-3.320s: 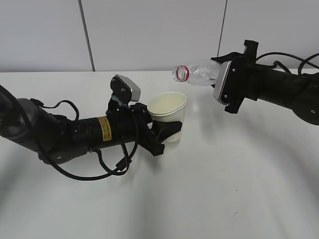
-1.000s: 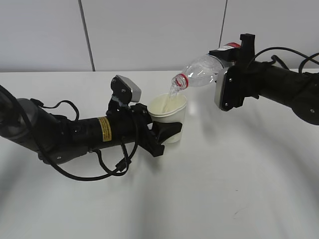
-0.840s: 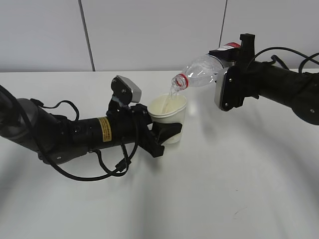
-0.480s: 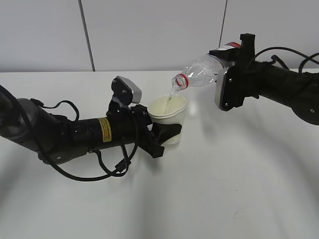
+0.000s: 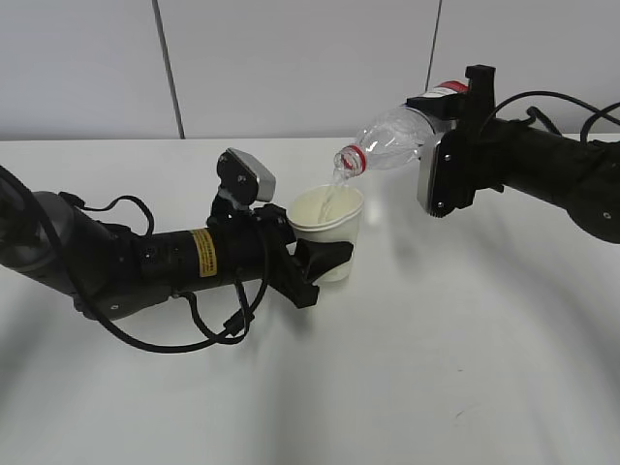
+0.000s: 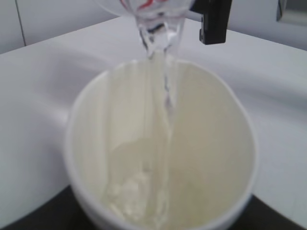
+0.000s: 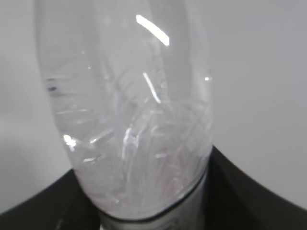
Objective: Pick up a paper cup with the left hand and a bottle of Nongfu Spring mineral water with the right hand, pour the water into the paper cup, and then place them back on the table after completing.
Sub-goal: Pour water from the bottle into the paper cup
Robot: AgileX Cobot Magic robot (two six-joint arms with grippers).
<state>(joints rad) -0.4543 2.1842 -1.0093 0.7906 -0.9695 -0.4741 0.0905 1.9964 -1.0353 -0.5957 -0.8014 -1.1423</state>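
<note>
Black left gripper half-hidden behind paper cup

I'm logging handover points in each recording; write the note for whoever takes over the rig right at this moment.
Left claw: shut on the paper cup, held upright just above the table.
Right claw: shut on the bottle, tilted neck-down, its red-ringed mouth over the cup's rim.
Water: a thin stream is falling from the bottle into the cup; a little has pooled at the bottom, as the left wrist view shows.
Done: both items picked up, pouring under way.
Left: finish the pour, bring the bottle upright, set cup and bottle back on the table, and open both claws.
</note>
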